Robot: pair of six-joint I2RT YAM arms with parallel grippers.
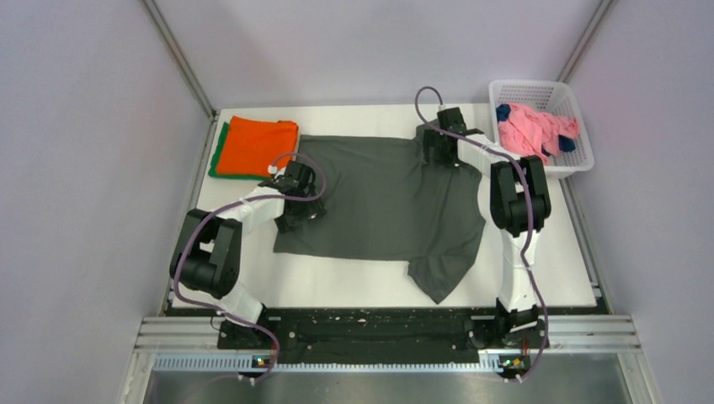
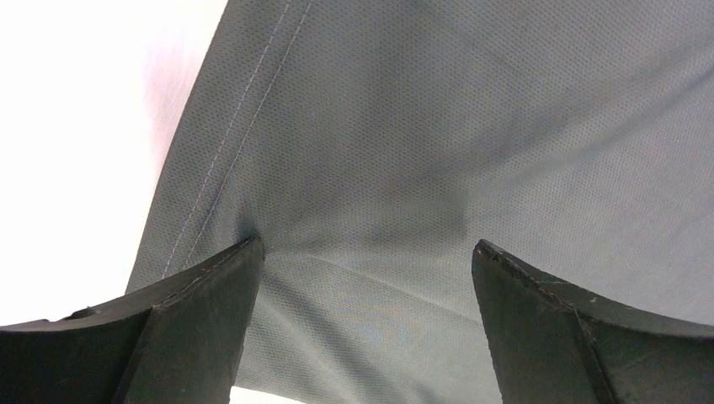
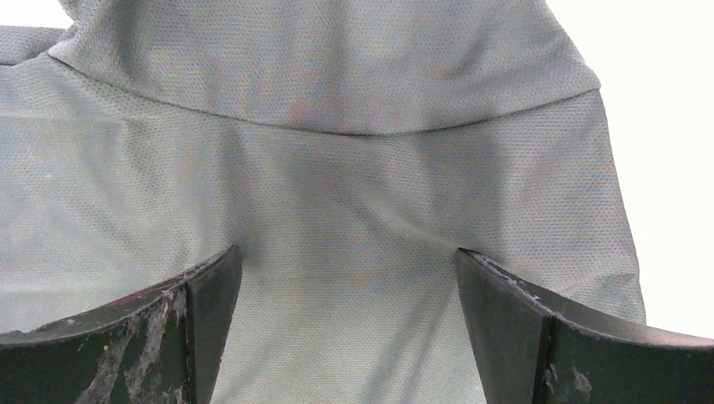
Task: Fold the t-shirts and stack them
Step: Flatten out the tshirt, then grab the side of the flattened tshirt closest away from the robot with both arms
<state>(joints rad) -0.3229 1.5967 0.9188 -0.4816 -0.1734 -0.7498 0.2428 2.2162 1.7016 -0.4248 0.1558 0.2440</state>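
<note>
A dark olive-grey t-shirt [image 1: 387, 198] lies spread on the white table, one sleeve [image 1: 439, 273] pointing toward the near edge. My left gripper [image 1: 301, 210] is open, pressed down on the shirt's left part close to its stitched hem [image 2: 244, 118], fingertips [image 2: 240, 261] touching cloth. My right gripper [image 1: 441, 156] is open too, down on the shirt's far right corner, where a folded-over sleeve flap [image 3: 337, 67] lies just ahead. A folded orange t-shirt [image 1: 257, 145] rests on a folded green one [image 1: 217, 156] at the far left. Pink [image 1: 530, 130] and navy [image 1: 503, 112] t-shirts sit in the basket.
A white lattice basket [image 1: 572, 160] stands at the far right corner of the table. Metal frame posts rise at the back corners, and a rail runs along the near edge behind the arm bases.
</note>
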